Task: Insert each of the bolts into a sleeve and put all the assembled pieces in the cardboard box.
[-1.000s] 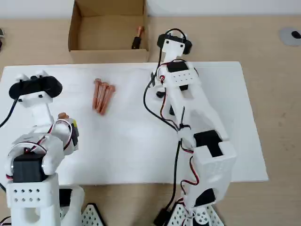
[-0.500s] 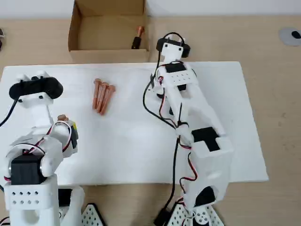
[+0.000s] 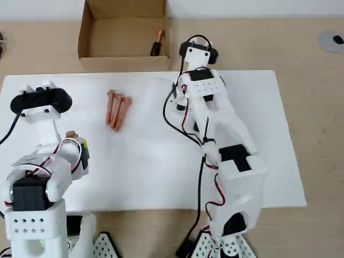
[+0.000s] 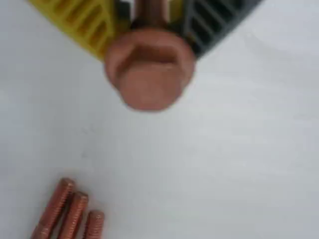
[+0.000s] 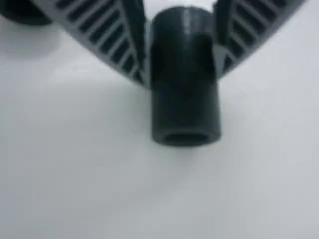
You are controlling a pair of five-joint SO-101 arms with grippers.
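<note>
Wide, pale wooden counter (image 3: 314, 113) here, with warm tan grain showing on every side of a white sheet (image 3: 269, 140) laid flat across it. Directly under the left fingers (image 4: 82, 20) that sheet is plain and smooth. It's the same under the right fingers (image 5: 94, 27), white with a soft grey shadow pooling just below them. Well beyond the right fingers, at the counter's far corner, sits a small grey disc (image 3: 329, 41) with a dark blob on it. Past that, a pale strip (image 3: 252, 7) runs along the far edge; wall or surface, can't tell. Light is even, shadows faint.
</note>
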